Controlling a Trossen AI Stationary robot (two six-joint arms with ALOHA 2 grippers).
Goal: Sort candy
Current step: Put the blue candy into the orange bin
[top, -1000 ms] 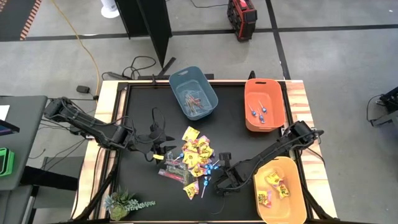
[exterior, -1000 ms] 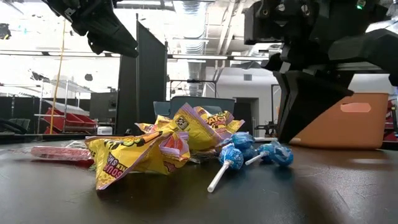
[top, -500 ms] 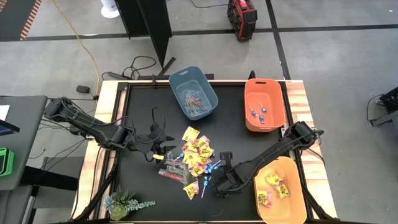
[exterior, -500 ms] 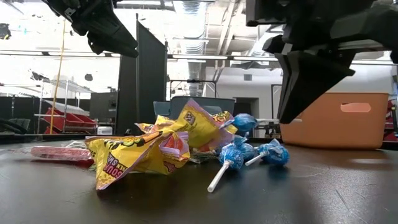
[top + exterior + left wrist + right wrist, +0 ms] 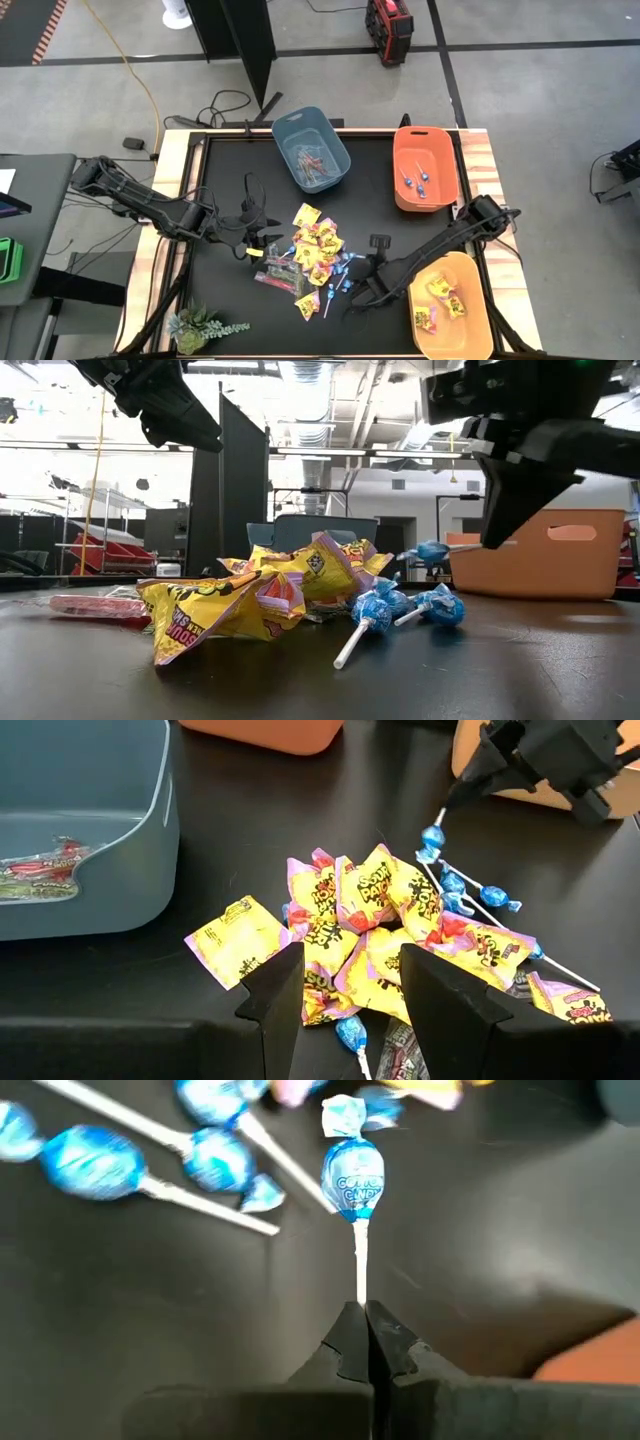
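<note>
The right gripper (image 5: 362,1342) pinches the stick of a blue lollipop (image 5: 352,1175), holding it clear of the table (image 5: 400,225) just off the candy pile's (image 5: 315,258) 4 o'clock edge, with the yellow bin (image 5: 452,305) at its 3 o'clock. The left gripper (image 5: 345,1005) hangs with fingers spread at the pile's 9 o'clock.

We see a heap of yellow candy packets (image 5: 250,595) and blue lollipops (image 5: 385,610) mid-table; one blue lollipop (image 5: 352,1175) hangs lifted by its stick.
</note>
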